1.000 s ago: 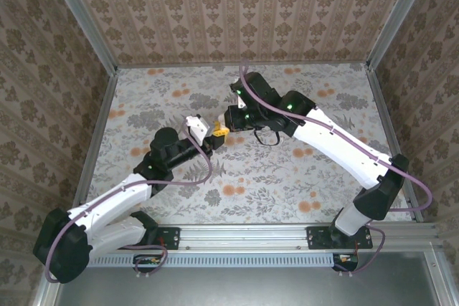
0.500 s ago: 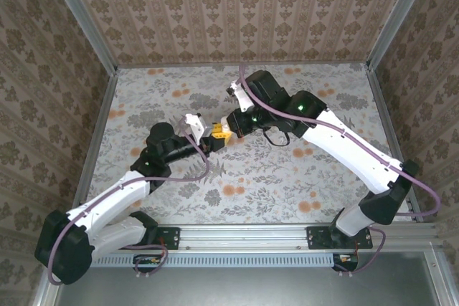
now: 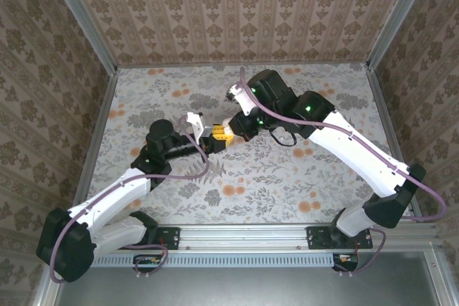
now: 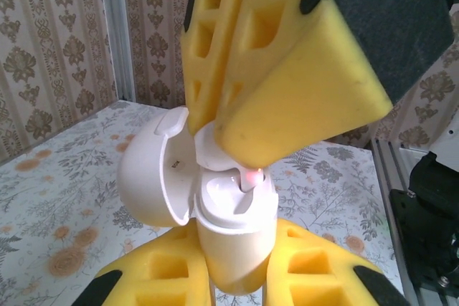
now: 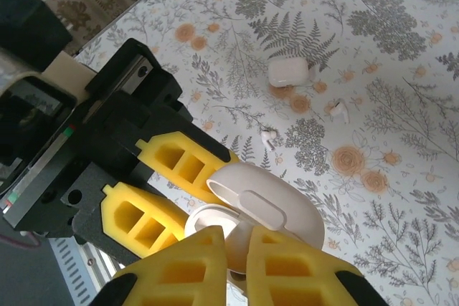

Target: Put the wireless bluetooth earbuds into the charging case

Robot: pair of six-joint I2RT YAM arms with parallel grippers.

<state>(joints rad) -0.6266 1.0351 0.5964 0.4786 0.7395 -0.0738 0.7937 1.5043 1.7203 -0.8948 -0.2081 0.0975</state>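
Right fingers point(image 4: 287, 105) closed, apparently pinching an earbud point(image 4: 242, 177) (hard to see), tip directly over the charging case point(image 4: 237, 234) socket. Left fingers point(image 4: 323, 263) clamp the case upright, lid point(image 4: 147, 177) open, above table point(image 3: 272, 184) centre. Right gripper points down at a slant. Loose earbuds point(image 5: 269, 136) and spare case point(image 5: 288, 71) lie on the table, out of the way.

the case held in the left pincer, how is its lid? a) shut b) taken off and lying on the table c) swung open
c: in the left wrist view the lid stands swung open beside the case gripped by the left pincer.
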